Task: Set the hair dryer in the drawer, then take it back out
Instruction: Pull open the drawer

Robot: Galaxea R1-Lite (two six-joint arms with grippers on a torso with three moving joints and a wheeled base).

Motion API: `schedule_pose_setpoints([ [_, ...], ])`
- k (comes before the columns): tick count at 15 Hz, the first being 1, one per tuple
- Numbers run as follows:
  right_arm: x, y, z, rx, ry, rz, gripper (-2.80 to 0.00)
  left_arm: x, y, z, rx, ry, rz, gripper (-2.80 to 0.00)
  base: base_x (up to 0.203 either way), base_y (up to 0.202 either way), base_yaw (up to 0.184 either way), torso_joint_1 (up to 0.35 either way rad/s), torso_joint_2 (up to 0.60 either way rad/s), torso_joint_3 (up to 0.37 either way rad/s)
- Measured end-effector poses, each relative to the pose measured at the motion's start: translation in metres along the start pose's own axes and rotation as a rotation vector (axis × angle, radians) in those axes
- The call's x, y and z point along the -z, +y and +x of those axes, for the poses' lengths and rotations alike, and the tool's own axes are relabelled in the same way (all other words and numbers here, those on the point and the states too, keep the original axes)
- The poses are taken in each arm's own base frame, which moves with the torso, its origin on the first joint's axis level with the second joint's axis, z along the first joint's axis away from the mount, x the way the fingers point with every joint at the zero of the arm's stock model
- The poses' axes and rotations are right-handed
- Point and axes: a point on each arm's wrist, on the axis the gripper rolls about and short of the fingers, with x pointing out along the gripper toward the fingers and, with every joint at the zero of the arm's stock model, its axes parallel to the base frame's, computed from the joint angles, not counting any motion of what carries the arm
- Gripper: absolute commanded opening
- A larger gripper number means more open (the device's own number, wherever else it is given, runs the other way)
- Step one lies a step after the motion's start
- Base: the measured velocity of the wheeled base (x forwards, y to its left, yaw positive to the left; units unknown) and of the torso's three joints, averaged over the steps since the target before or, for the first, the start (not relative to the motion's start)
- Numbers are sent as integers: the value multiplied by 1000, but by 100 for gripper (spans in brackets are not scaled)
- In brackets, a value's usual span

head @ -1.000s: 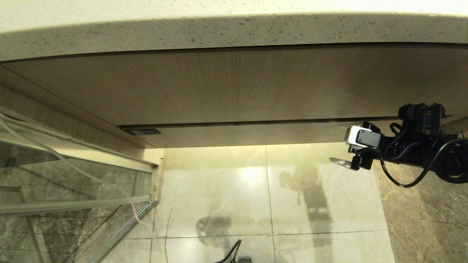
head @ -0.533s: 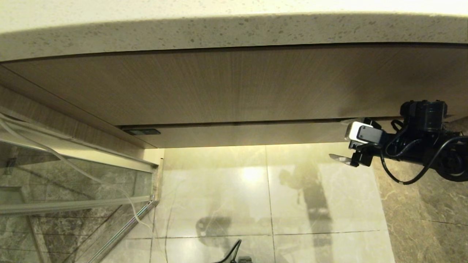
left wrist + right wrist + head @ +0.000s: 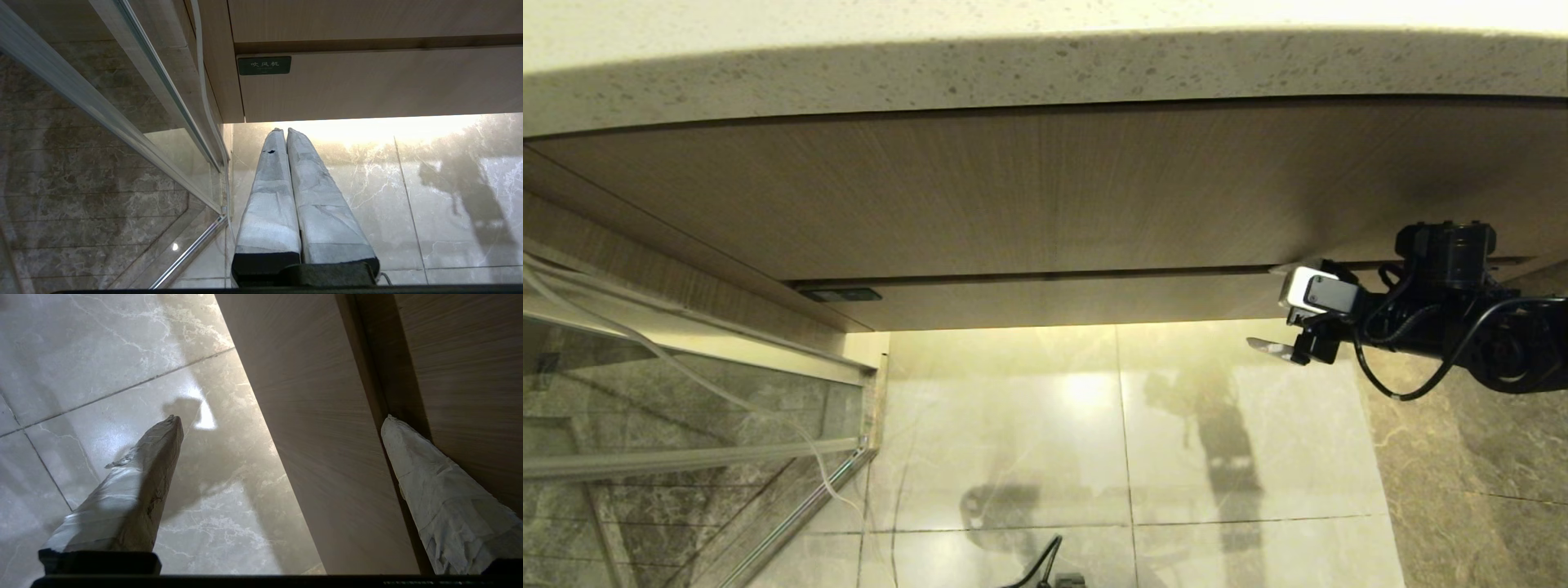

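Note:
The hair dryer is out of view. The drawer is closed, and only its narrow wood-grain front shows below the taller panel. My right gripper is open at the drawer front's right end. In the right wrist view, my right gripper has one finger in the dark gap between drawer front and panel. Its other finger hangs below the front, over the floor. My left gripper is shut and empty, low in front of the drawer's left end.
A speckled stone counter overhangs the tall wood panel. A glass shower door with a metal frame and a white hose stands at the left. A small green label marks the drawer's left corner. Pale tiled floor lies below.
My right gripper has moved left and slightly up along the drawer front, still open, bringing its upper finger to the gap above the front. The drawer stays closed.

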Motion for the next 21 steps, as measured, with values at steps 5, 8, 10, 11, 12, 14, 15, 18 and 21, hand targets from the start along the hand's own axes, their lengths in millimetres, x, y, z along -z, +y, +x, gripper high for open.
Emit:
schedule_pose_setpoints([
  [5,5,-2,13,11,-11,14,0,0,0,0,0,0,0,-280,0,0,0,0,0,0],
  [8,2,-7,18,75,-50,32,0,0,0,0,0,0,0,-280,0,0,0,0,0,0],
  [10,2,-7,20,79,-51,28,0,0,0,0,0,1,0,-280,0,0,0,0,0,0],
  [11,3,-6,21,81,-50,26,0,0,0,0,0,0,0,-280,0,0,0,0,0,0],
  [12,3,-6,22,80,-50,24,0,0,0,0,0,0,0,-280,0,0,0,0,0,0],
  [14,6,-2,23,66,-38,27,0,0,0,0,0,0,0,-280,0,0,0,0,0,0],
  [15,7,0,24,49,-29,28,0,0,0,0,0,0,0,-280,0,0,0,0,0,0],
  [18,10,6,26,20,-15,22,0,0,0,0,0,0,0,-280,0,0,0,0,0,0],
  [21,14,13,26,-21,17,25,0,0,0,0,0,0,0,-280,0,0,0,0,0,0],
])
